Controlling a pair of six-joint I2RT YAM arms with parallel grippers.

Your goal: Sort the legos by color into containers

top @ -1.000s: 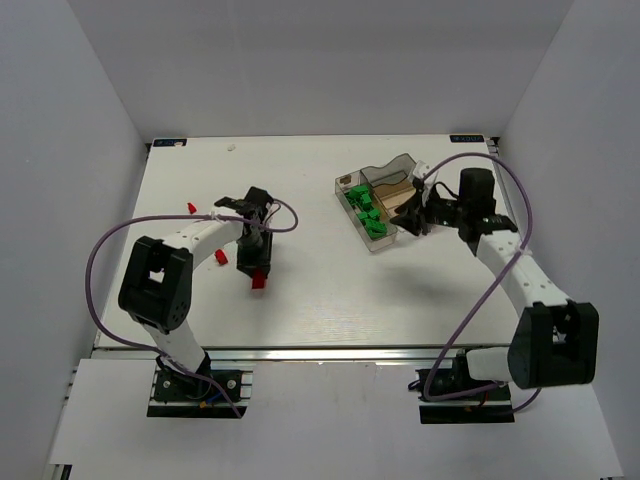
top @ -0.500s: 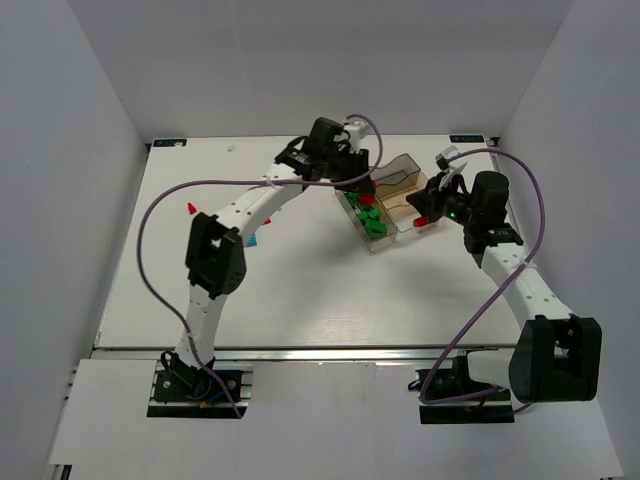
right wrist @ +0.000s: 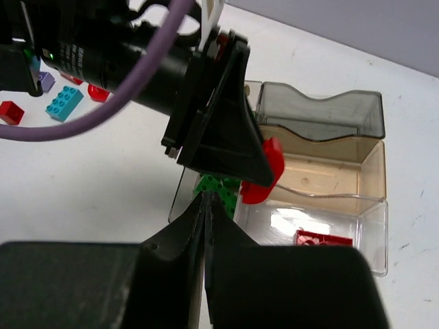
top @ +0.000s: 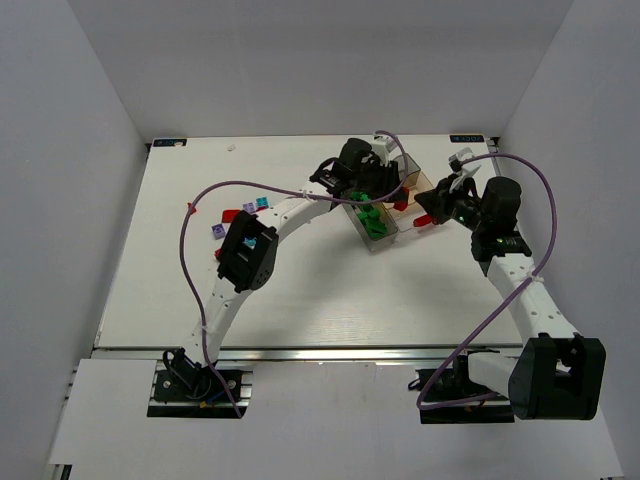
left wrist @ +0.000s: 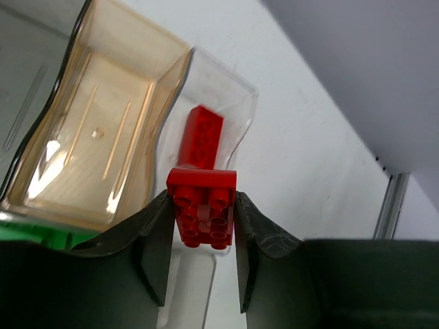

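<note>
A red lego (left wrist: 204, 209) is clamped in the left tool (left wrist: 202, 229) just over the clear end compartment of the tray (left wrist: 180, 58), far right on the desk (top: 300, 290), where another red lego (left wrist: 200, 133) lies, while the right tool (right wrist: 206, 205) is pinched together beside the tray.

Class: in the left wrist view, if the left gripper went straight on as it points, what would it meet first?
Probably the loose red brick in the clear end compartment, straight ahead of the left gripper and its held red brick. Depth is unclear; the compartment floor could come first.
</note>
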